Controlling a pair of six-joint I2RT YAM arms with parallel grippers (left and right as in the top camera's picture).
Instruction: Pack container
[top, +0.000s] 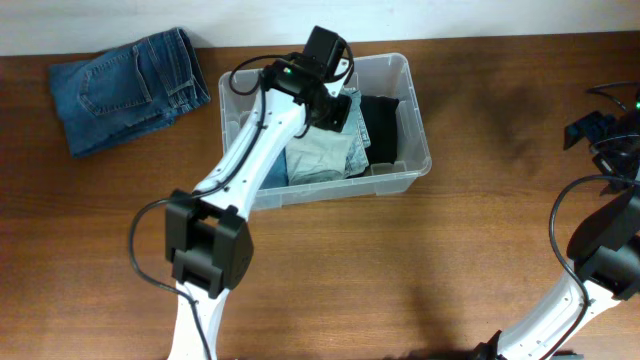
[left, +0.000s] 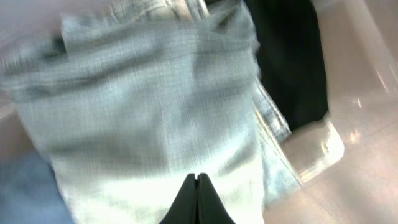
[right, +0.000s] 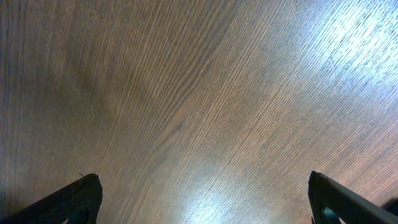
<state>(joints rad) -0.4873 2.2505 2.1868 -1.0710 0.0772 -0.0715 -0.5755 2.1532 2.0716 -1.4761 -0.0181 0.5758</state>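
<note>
Your left end effector (left: 198, 182) is pinched shut above pale denim (left: 155, 106); right end effector (right: 202, 190) gapes wide. The container (top: 418, 150) looks light, stiff, slick: grip its rim.

container (top: 415, 160): near-left corner and much of the inside hidden under the left arm (top: 255, 140).
light denim garment (top: 322, 160): left part covered by that arm overhead; blurred in the left wrist view, cut off at the far and left edges.
black garment (top: 382, 125): left edge tucked against the light denim; smeared close up.
left gripper (left: 198, 198): visible overhead; in the left wrist view only dark tips, pressed together, at the near edge.
right gripper (right: 204, 180): just two finger ends in the near corners, the rest cut off.
</note>
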